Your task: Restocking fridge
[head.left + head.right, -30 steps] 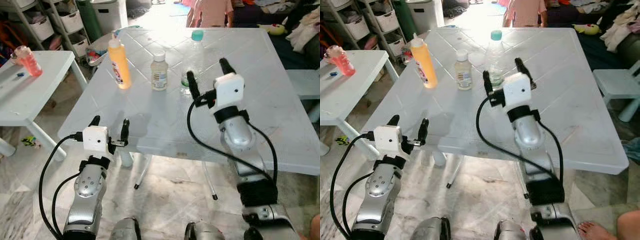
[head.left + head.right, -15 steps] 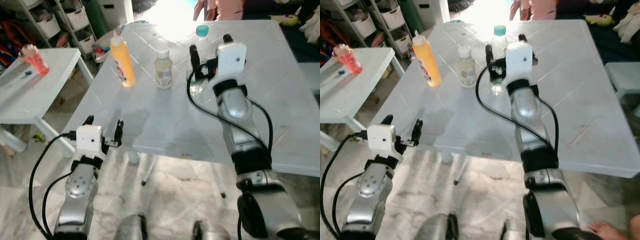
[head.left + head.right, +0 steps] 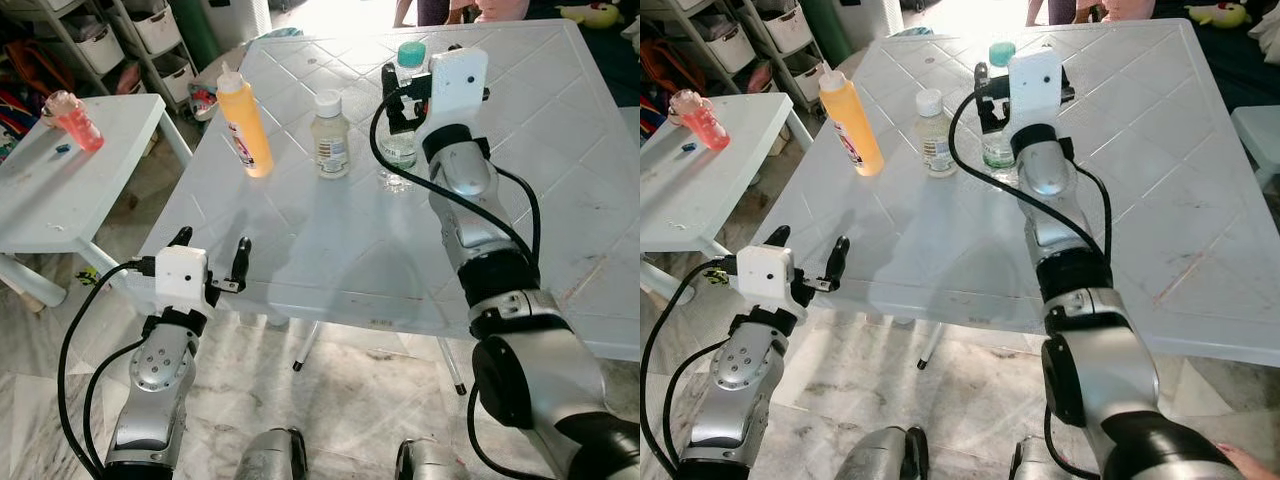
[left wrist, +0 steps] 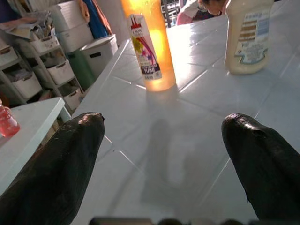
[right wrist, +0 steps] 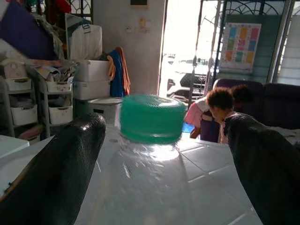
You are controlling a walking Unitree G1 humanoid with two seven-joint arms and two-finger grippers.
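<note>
Right gripper (image 3: 418,72) now half-hiding water bottle (image 3: 399,150)

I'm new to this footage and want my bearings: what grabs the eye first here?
The right gripper reaches far over the white plastic table, its open fingers either side of the clear green-capped water bottle. Beside that stand a small pale white-capped bottle and a tall orange squeeze bottle. The left gripper hovers open at the table's near edge.

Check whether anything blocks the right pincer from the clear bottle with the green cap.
Nothing visible does. The right pincer is open with the clear bottle standing directly between its fingers, green cap just ahead. The pale bottle stands off to the robot's left, apart.
</note>
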